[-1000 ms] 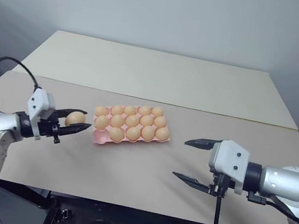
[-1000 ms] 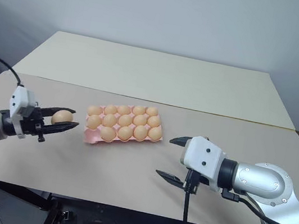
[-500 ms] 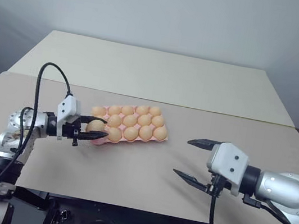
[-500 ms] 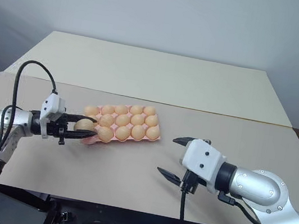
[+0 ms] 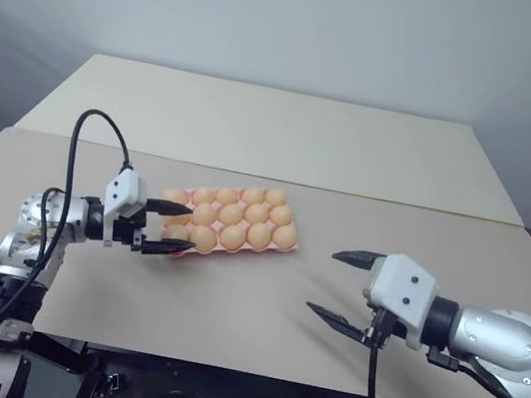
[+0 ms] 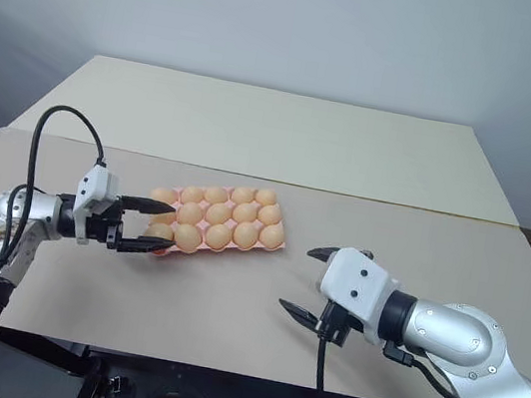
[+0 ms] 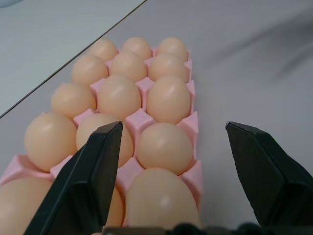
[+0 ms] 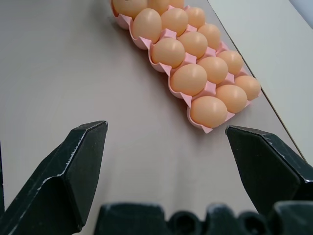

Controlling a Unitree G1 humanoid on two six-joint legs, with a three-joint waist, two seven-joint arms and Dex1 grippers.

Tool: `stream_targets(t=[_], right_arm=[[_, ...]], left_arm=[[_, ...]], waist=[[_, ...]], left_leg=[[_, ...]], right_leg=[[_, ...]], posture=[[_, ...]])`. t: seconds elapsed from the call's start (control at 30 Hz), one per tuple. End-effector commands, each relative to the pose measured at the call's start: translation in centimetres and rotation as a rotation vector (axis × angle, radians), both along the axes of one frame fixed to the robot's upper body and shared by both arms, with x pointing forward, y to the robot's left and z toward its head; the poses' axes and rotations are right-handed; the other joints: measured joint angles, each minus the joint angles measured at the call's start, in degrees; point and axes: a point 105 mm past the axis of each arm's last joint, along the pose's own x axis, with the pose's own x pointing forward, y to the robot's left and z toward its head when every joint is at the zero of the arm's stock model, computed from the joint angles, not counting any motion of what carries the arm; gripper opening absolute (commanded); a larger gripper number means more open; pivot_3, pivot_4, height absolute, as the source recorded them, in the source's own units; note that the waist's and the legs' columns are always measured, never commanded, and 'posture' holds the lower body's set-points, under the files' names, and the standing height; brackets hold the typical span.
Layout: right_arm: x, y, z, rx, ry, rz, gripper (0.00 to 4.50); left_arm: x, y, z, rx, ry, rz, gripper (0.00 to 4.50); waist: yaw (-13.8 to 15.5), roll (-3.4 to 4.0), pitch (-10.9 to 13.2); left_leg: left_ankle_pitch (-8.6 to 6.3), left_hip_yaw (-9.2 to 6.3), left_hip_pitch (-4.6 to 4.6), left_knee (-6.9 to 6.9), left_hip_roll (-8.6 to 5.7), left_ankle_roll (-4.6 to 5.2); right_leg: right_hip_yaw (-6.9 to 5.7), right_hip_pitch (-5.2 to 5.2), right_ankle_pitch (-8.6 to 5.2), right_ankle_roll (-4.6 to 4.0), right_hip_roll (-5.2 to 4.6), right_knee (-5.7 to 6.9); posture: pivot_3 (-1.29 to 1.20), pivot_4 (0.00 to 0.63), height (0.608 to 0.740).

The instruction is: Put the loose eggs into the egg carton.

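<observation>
Pink egg carton sits full of eggs; left gripper, jaws open, straddles its near-left corner egg, while right gripper, jaws open, waits well apart.

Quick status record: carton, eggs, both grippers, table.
carton: pink, on the table, every visible cup holds an egg
eggs: all seated in the carton
last egg: in the near-left corner cup, between the open left fingers
left gripper: open, at the carton's left end
right gripper: open, holds nothing, right of the carton and apart from it
table: no loose egg seen
</observation>
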Motion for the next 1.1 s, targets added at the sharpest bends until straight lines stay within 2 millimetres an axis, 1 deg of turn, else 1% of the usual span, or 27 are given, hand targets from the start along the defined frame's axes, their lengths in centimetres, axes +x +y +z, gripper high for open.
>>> stream_targets(t=[0.03, 0.2, 0.3, 0.43, 0.5, 0.6, 0.77, 0.93, 1.1], right_arm=[[-0.3, 0.2, 0.8, -0.006, -0.032, 0.014, 4.5], [-0.4, 0.1, 0.7, -0.011, -0.032, 0.02, 4.5], [-0.3, -0.2, 0.8, -0.021, -0.036, 0.018, 4.5], [-0.4, -0.7, 0.8, -0.044, -0.031, 0.022, 4.5], [-0.3, -1.0, 0.9, -0.052, -0.032, 0.025, 4.5], [0.2, -1.9, 1.1, -0.073, -0.032, 0.013, 4.5], [0.2, -3.3, 1.6, -0.088, -0.009, 0.045, 4.5], [0.1, -4.5, 1.3, -0.096, 0.031, 0.082, 4.5], [0.3, -5.4, 1.3, -0.132, 0.044, 0.103, 4.5]], left_arm=[[-0.3, 0.7, 2.2, -0.048, -0.068, 0.019, 3.66], [-1.5, 2.0, 3.4, -0.062, -0.097, 0.046, 3.66], [-2.7, 3.5, 3.3, 0.005, -0.09, 0.086, 3.66], [-4.4, 5.9, 3.7, 0.062, -0.091, 0.16, 3.66], [-5.0, 6.6, 3.7, 0.086, -0.085, 0.188, 3.66], [-5.9, 7.5, 3.7, 0.118, -0.046, 0.229, 3.66], [-6.9, 7.6, 4.2, 0.119, -0.025, 0.243, 3.66], [-7.5, 7.1, 4.8, 0.108, -0.035, 0.246, 3.66], [-8.2, 6.4, 4.5, 0.057, -0.014, 0.258, 3.66]], waist=[[0.04, 0.0, 0.0], [-0.2, 0.0, 0.0], [-0.31, 0.01, 0.0], [-0.12, 0.0, 0.0], [-0.05, 0.0, 0.0], [0.12, 0.01, 0.01], [0.22, 0.01, 0.01], [0.1, 0.01, 0.01], [-0.15, 0.02, 0.01]], left_leg=[[0.0, 0.0, -0.01, 0.0, 0.0, 0.0], [0.0, 0.0, -0.02, 0.0, 0.01, 0.0], [0.0, 0.0, 0.02, -0.02, 0.02, 0.0], [0.0, 0.01, 0.01, -0.02, 0.03, 0.0], [0.0, 0.02, 0.01, -0.02, 0.04, 0.0], [0.0, 0.03, 0.05, -0.02, 0.04, 0.0], [0.0, 0.04, 0.04, -0.04, 0.04, 0.0], [0.0, 0.05, 0.05, -0.05, 0.04, 0.0], [0.0, 0.08, 0.1, -0.07, 0.05, 0.0]], right_leg=[[0.0, -0.01, 0.0, 0.0, 0.0, -0.01], [0.0, -0.02, 0.0, 0.0, 0.0, 0.0], [0.01, -0.01, 0.0, 0.0, 0.0, 0.0], [0.01, -0.02, 0.0, 0.0, -0.01, -0.02], [0.01, -0.02, -0.01, 0.0, -0.01, -0.02], [0.0, 0.02, -0.01, 0.01, -0.02, -0.03], [-0.01, 0.0, -0.01, 0.01, -0.01, -0.05], [0.0, 0.02, -0.01, 0.01, -0.01, -0.06], [0.03, 0.02, -0.01, 0.01, -0.01, -0.04]], posture=[[0.0, 0.15, 0.74], [0.0, 0.15, 0.74], [0.0, 0.15, 0.74], [0.0, 0.15, 0.74], [0.0, 0.15, 0.74], [0.0, 0.15, 0.74], [0.0, 0.15, 0.74], [0.0, 0.15, 0.74], [0.0, 0.15, 0.74]])
